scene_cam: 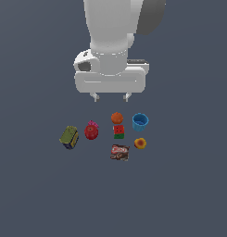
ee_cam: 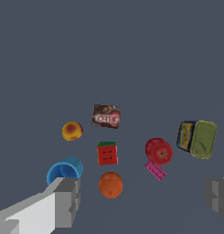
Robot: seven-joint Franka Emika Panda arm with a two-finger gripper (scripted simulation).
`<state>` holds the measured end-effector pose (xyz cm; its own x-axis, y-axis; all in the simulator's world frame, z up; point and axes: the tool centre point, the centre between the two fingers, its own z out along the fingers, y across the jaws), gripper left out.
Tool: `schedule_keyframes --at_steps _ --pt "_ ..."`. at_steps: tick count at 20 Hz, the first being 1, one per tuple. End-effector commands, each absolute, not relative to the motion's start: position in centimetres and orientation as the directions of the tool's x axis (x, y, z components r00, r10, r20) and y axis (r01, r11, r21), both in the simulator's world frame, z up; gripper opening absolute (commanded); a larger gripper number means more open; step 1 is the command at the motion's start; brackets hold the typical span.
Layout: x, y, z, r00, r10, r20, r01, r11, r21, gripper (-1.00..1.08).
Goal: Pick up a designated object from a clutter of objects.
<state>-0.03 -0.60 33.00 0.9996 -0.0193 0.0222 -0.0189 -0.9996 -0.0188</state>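
The designated object, a small cube (scene_cam: pixel 118 132) (ee_cam: pixel 107 154) with a red face, a green face and dark grid lines, rests in the middle of the clutter of objects. An orange ball (scene_cam: pixel 116 117) (ee_cam: pixel 110 184) lies right next to it, and a red fruit (scene_cam: pixel 91 131) (ee_cam: pixel 158 151) sits at its other side. My gripper (scene_cam: pixel 110 97) (ee_cam: pixel 143 201) hangs open in the air above the clutter, holding nothing. One grey finger (ee_cam: pixel 66 201) shows near the blue cup, the other finger (ee_cam: pixel 218 196) at the frame edge.
Around the cube lie a blue cup (scene_cam: pixel 140 121) (ee_cam: pixel 64 171), a yellow-orange round piece (scene_cam: pixel 140 143) (ee_cam: pixel 72 131), a brown packet (scene_cam: pixel 119 152) (ee_cam: pixel 106 116) and an olive-green can (scene_cam: pixel 69 137) (ee_cam: pixel 198 138). A pink tag (ee_cam: pixel 155 170) lies by the red fruit. The floor is plain dark grey.
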Motion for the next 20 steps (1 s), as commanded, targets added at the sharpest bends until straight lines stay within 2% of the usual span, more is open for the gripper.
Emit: schedule_keyframes --at_steps 1,13,20 --pt "0.0 -0.6 33.0 1.000 -0.019 0.022 -0.019 -1.000 -0.019 1.00" --pt "0.6 1.0 33.2 0.998 0.055 0.034 0.055 -0.998 0.005 1.00" --pt "0.7 1.2 31.0 0.998 0.054 0.032 0.054 -0.999 0.005 1.00"
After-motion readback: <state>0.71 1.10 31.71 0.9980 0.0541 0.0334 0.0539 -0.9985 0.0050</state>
